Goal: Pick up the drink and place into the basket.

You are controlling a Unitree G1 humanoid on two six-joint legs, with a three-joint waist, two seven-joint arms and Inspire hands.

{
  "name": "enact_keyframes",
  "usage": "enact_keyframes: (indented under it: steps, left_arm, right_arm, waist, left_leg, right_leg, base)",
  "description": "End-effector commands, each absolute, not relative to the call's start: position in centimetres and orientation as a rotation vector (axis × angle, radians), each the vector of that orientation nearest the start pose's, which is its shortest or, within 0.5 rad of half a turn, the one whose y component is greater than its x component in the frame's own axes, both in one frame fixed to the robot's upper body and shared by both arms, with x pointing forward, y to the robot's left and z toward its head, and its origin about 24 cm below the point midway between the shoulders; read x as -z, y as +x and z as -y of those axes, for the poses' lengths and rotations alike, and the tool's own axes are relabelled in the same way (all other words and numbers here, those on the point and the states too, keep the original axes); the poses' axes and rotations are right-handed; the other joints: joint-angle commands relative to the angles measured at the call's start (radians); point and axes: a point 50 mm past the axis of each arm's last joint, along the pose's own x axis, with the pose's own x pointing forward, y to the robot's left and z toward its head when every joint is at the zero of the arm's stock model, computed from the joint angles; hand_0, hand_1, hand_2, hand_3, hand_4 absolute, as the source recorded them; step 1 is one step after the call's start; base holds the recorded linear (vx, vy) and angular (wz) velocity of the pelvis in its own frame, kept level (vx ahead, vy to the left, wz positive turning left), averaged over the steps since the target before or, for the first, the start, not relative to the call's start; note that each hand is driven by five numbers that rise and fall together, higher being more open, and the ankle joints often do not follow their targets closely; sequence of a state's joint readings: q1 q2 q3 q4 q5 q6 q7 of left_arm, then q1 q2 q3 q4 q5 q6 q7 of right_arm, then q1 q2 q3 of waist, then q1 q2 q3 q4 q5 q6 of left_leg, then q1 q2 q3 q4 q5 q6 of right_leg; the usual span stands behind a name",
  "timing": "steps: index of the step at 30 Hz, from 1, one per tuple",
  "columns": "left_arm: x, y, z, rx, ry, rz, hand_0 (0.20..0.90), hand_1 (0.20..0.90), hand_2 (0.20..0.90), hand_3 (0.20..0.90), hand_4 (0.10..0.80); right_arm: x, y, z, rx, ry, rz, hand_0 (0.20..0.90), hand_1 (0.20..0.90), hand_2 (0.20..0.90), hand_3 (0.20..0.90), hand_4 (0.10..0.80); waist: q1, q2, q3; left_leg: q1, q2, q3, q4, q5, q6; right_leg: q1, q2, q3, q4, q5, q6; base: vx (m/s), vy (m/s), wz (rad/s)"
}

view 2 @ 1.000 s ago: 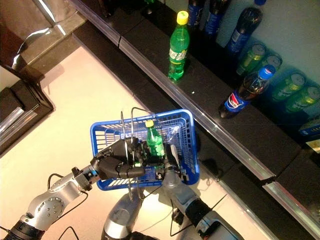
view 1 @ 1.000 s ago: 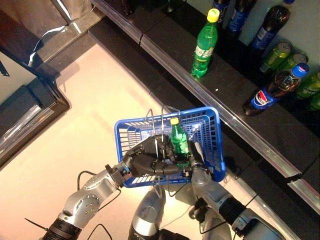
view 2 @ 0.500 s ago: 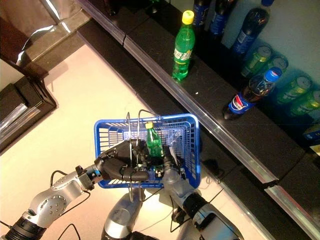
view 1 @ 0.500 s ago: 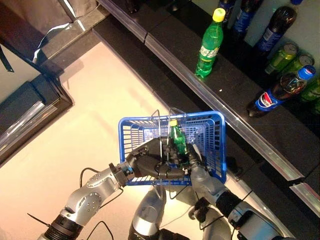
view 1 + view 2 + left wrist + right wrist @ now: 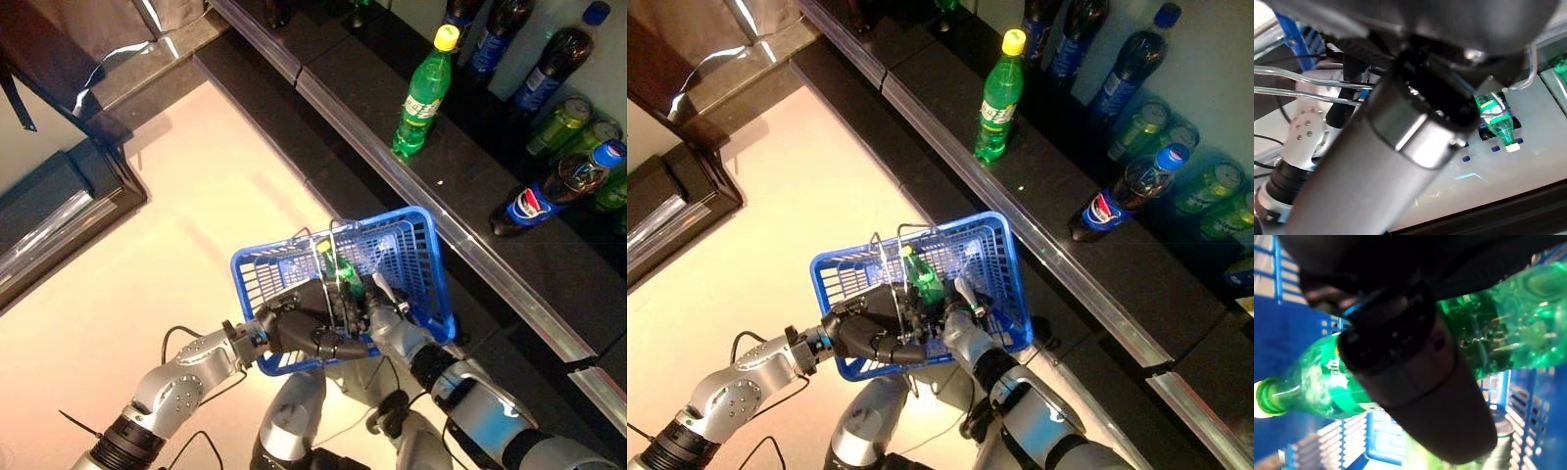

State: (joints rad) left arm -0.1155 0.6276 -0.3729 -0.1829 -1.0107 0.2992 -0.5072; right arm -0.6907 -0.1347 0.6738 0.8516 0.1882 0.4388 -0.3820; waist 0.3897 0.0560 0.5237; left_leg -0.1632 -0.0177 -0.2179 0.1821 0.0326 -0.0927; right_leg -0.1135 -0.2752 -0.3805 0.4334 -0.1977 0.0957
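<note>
Inside the blue basket (image 5: 416, 257), the right hand (image 5: 384, 304) grips the green bottle (image 5: 338, 268) for lowering; the left hand (image 5: 304, 328) clasps the basket's wire handles (image 5: 328, 240).

Warm overhead light, glare on the shelf edge (image 5: 460, 250), blurred wrist views.

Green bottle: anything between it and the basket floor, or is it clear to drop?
A can and another green item lie beneath it. The green bottle is already inside the blue basket, below the rim, with the right hand curled round it. The left hand grips the wire handles. The basket floor under the bottle is hidden.
</note>
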Motion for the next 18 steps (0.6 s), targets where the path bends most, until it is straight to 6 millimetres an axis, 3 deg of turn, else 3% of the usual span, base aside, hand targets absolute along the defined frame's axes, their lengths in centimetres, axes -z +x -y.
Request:
enact_keyframes:
  steps: [1, 7, 18]
  left_arm:
    - [-21.9, 19.2, -7.4, 1.574, -0.530, 0.581, 0.300, 0.300, 0.300, 0.200, 0.100]
    - [-21.8, 19.2, -6.8, 1.570, -0.538, 0.582, 0.300, 0.300, 0.300, 0.200, 0.100]
    - [-22.0, 19.0, -6.2, 1.562, -0.550, 0.582, 0.300, 0.300, 0.300, 0.200, 0.100]
  right_arm:
    - [-1.2, 34.7, 10.2, -0.006, -0.971, -0.474, 0.300, 0.300, 0.300, 0.200, 0.100]
    - [-1.8, 35.5, 11.6, 0.001, -1.143, -0.500, 0.300, 0.300, 0.300, 0.200, 0.100]
    - [-1.1, 35.1, 13.3, -0.017, -1.314, -0.585, 0.300, 0.300, 0.300, 0.200, 0.100]
  waist:
    - [0.003, -0.023, -0.102]
    - [0.008, -0.018, -0.098]
    - [0.006, -0.012, -0.088]
  left_leg:
    - [-0.081, -0.043, 0.019, 0.132, -0.039, 0.065]
    - [-0.083, -0.040, 0.021, 0.133, -0.035, 0.067]
    - [-0.085, -0.035, 0.026, 0.137, -0.034, 0.070]
  right_leg:
    - [0.059, 0.036, 0.014, -0.134, 0.143, -0.040]
    - [0.051, 0.029, 0.008, -0.119, 0.143, -0.040]
    - [0.040, 0.018, 0.003, -0.093, 0.138, -0.037]
  base:
    - [0.000, 0.000, 0.00]
    - [0.005, 0.003, 0.01]
    - [0.003, 0.000, 0.00]
